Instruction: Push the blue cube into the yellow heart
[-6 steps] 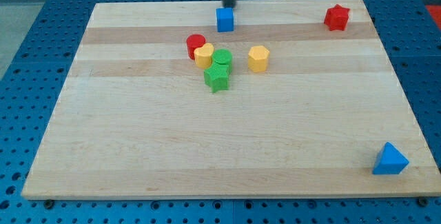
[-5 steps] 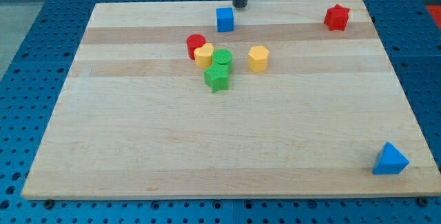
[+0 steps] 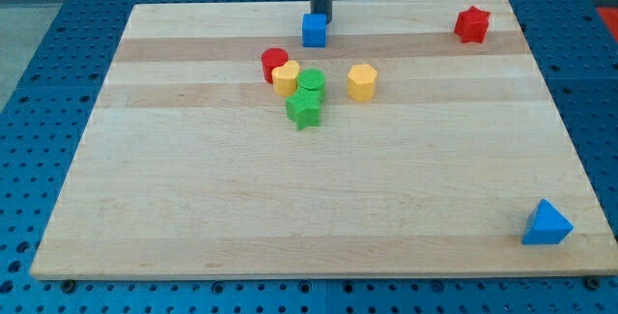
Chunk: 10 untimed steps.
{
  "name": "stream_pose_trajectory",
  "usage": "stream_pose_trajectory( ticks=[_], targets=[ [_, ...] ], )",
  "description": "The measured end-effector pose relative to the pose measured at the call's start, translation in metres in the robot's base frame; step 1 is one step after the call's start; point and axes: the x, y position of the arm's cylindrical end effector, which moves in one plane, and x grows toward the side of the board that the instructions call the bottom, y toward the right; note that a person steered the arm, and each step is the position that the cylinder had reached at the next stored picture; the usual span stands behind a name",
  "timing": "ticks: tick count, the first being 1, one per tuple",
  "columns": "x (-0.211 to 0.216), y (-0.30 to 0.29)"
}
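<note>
- Camera view, the only one: my tip (image 3: 320, 19) stands at the top side of the blue cube (image 3: 314, 30), touching it or as good as touching; the rod hides the exact meeting point, so contact is my reading and not certain.
- There is no hand on this arm, only the rod, so nothing is spread, pressed together or pinching.
- The blue cube sits near the top edge of the wooden board (image 3: 290, 208), a little above and to the right of the yellow heart (image 3: 285, 78).
- The yellow heart lies below and slightly left of the cube, clearly apart from it. A strip of bare wood shows between the two.
- Around the heart: a red cylinder (image 3: 274, 64) touches it on the upper left, a green block (image 3: 311, 84) sits against its right side, and a second green block (image 3: 303, 110) lies just below that one.
- Further from the heart: a yellow hexagon block (image 3: 362, 81) to its right, a red star (image 3: 471, 24) far to the upper right, and a blue triangle (image 3: 547, 224) far to the lower right.
- Progress, as I judge it: the approach looks done, with the tip behind the cube on the side away from the heart. The push itself is left, down and slightly to the left, until the cube meets the heart.
</note>
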Motion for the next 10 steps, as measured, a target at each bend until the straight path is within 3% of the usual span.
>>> stream_pose_trajectory(
  ticks=[3,5,10],
  targets=[
    [0.059,-0.016],
    [0.069,0.005],
    [-0.043,0.250]
  ],
)
